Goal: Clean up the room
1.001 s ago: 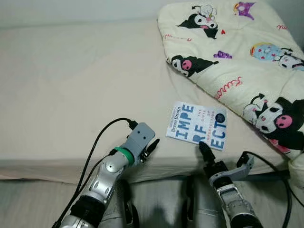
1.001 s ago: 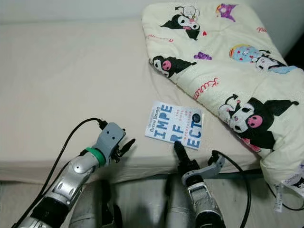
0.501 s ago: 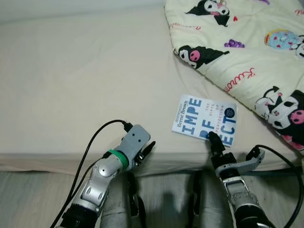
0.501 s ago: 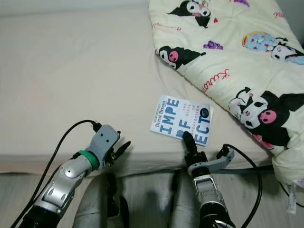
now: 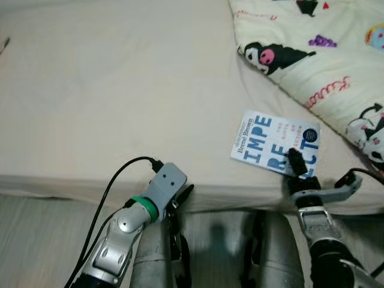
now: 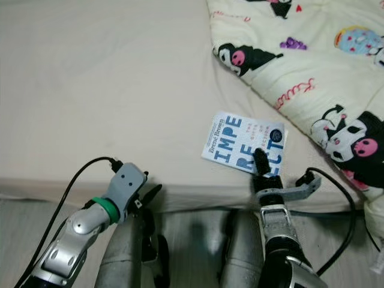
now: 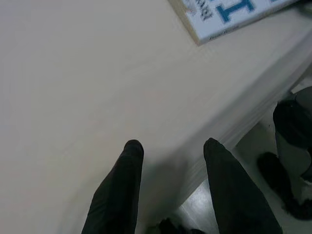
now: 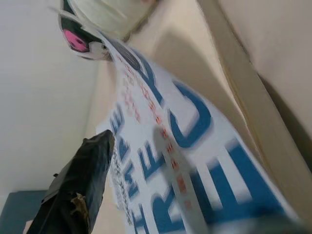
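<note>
A white book (image 5: pixel 277 147) with big blue letters lies flat near the front edge of the beige bed (image 5: pixel 120 90). My right gripper (image 5: pixel 295 163) reaches over the book's near edge, on top of the lettering. In the right wrist view the cover (image 8: pixel 195 146) lies close up, with one black finger (image 8: pixel 80 187) spread well to the side, so the gripper is open. My left gripper (image 5: pixel 183 195) hangs at the bed's front edge, left of the book, open on nothing; its fingertips (image 7: pixel 132 148) stand apart above the mattress side.
A cream quilt (image 5: pixel 324 54) printed with cartoon figures covers the bed's right side, and its edge lies close to the book. The bed's left part is bare sheet. Grey floor (image 5: pixel 36 234) and my own legs (image 5: pixel 156 258) lie below the bed edge.
The camera has tilted down and moved towards the bed. My right gripper has slid forward from the book's near edge onto its cover. My left gripper has dropped to the mattress edge.
</note>
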